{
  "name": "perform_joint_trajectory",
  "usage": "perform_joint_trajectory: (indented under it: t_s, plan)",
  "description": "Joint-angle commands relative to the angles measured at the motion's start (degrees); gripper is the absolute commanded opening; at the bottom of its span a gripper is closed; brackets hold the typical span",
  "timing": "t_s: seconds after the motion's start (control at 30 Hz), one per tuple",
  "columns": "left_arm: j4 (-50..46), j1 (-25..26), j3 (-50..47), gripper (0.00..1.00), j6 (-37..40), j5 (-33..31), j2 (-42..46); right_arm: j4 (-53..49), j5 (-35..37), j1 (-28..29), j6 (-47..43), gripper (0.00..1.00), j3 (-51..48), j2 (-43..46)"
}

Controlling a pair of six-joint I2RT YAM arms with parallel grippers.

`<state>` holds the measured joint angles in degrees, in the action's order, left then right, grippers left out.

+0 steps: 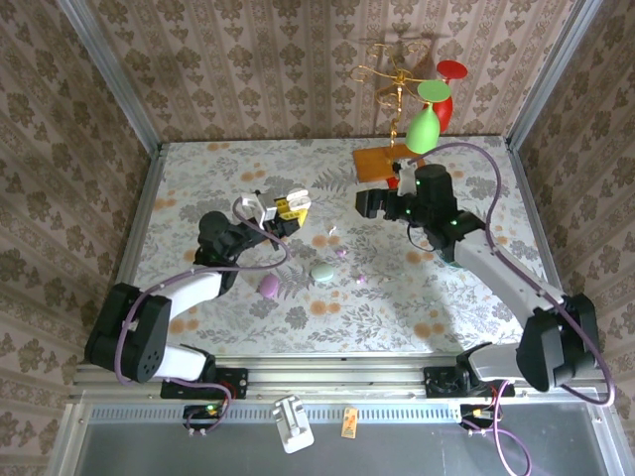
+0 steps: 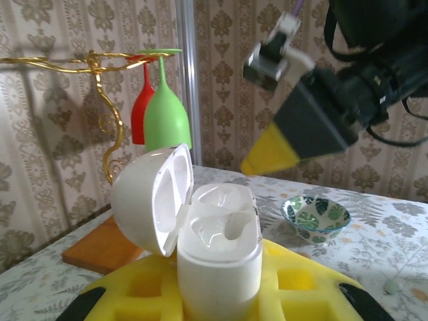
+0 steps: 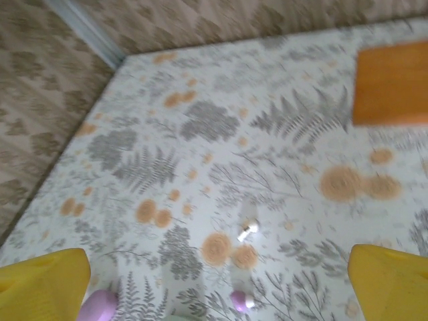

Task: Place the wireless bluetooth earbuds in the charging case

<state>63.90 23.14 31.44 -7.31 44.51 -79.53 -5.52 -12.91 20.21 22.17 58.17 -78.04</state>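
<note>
My left gripper (image 1: pixel 282 211) is shut on a white charging case (image 2: pixel 219 257), held upright between its yellow pads (image 2: pixel 294 284). The lid (image 2: pixel 148 200) hangs open to the left and both sockets look empty. A whitish earbud (image 3: pixel 248 231) and a pink-lilac earbud (image 3: pixel 238 301) lie on the table below my right gripper (image 3: pixel 217 284), which hovers open, yellow fingertips (image 3: pixel 41 284) far apart. From above, the whitish earbud (image 1: pixel 330 231) and the pink earbud (image 1: pixel 341 253) lie between the two grippers, and a third lilac earbud (image 1: pixel 360 279) lies nearer. The right gripper (image 1: pixel 372 205) hangs above the table.
A mint case (image 1: pixel 322 272) and a lilac case (image 1: pixel 269 286) lie mid-table. At the back right, a gold rack on an orange base (image 1: pixel 382 161) carries a green glass (image 2: pixel 166 107) and a red one. A small leaf-patterned bowl (image 2: pixel 315 217) sits beyond the held case.
</note>
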Motion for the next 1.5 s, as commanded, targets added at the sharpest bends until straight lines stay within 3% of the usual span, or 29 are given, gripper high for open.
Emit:
perform_joint_trajectory:
  t_s: [0.0, 0.2, 0.4, 0.7, 0.97, 1.47]
  plan:
    - [4.91, -0.14, -0.48, 0.0, 1.41, -0.63, 0.25, -5.99, 8.77, 2.03, 6.07, 1.0, 2.51, -2.12]
    - [6.36, 1.07, -5.05, 0.0, 5.24, -0.76, 0.87, -9.54, 13.58, 4.39, 4.11, 0.97, -1.74, -2.82]
    - [5.56, 4.16, -9.56, 0.0, 8.6, -1.82, 3.14, -19.95, 16.75, 6.03, -2.29, 0.91, -3.66, 0.79]
    - [-5.49, 8.81, -14.68, 0.0, 16.13, -4.75, 11.13, -39.92, 24.58, 9.07, -15.2, 0.77, -0.77, -0.49]
    - [-7.85, 11.02, -15.95, 0.0, 17.46, -6.58, 13.94, -41.5, 29.08, 13.58, -26.2, 0.68, 1.09, -7.91]
    - [-9.67, 12.03, -16.32, 0.0, 19.61, -7.25, 13.74, -45.44, 28.33, 15.74, -30.15, 0.5, 9.29, -24.64]
